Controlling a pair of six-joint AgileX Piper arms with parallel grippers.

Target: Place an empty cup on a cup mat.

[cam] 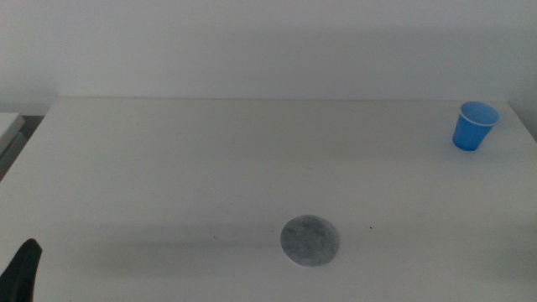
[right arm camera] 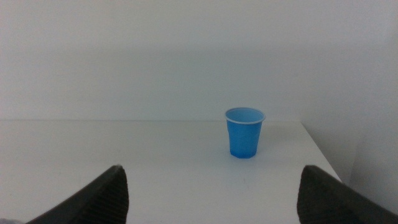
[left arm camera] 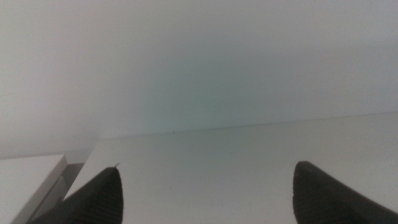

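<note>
The bright blue cup (cam: pixel 475 126) stands upright near the table's far right corner, its white rim and blue inside showing. The right wrist view also catches the cup (right arm camera: pixel 244 132), well ahead of my right gripper (right arm camera: pixel 211 193), which is open with nothing between its jaws. The round speckled grey cup mat (cam: pixel 310 241) lies flat near the table's front, a little right of centre, far from the cup. My left gripper (left arm camera: pixel 205 193) is open and holds nothing; only a dark tip of the left gripper (cam: pixel 23 267) shows at the middle view's bottom left corner.
The white table (cam: pixel 210 168) ends at a pale back wall. Its right edge runs close beside the cup. A light-coloured surface (cam: pixel 10 126) adjoins the table's far left edge.
</note>
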